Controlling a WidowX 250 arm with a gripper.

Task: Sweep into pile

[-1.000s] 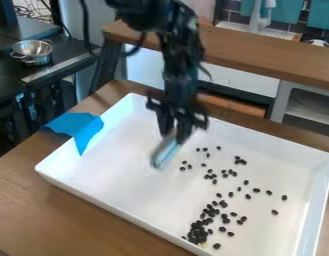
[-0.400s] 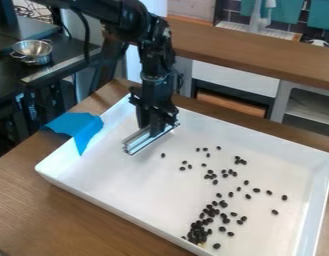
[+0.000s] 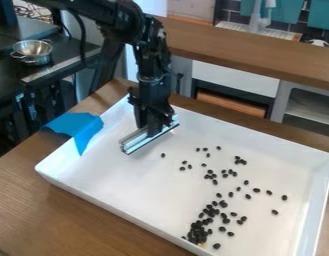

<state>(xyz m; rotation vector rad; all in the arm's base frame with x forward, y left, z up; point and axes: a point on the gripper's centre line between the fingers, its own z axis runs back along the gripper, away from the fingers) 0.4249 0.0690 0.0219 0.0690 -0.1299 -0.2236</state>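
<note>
My claw (image 3: 151, 131) hangs over the far left part of a large white rectangular tray (image 3: 113, 177) and is closed on a long, narrow silver metal bar (image 3: 134, 143), its fingers pressed to either side of it. The bar lies slantwise under me: one end points toward the near left, and the other reaches toward the tray's far wall. I cannot tell whether its lower edge touches the tray floor.

The small black oval beans (image 3: 197, 233) are to the right of my bar, spread across the right half of the tray. They sit thickest in a heap by the near wall, with a small tan bit (image 3: 203, 245) beside it. From there they thin out into loose clumps and singles toward the far wall and the right. One bean lies alone near my bar, between it and the rest.

The tray rests on a brown wooden surface (image 3: 53, 215). A bright blue flexible sheet (image 3: 78, 127) drapes over the tray's left wall, one pointed end hanging inside. Farther back at the left, a shiny silver metal bowl (image 3: 33, 52) with handles stands on a black surface (image 3: 66, 50).
</note>
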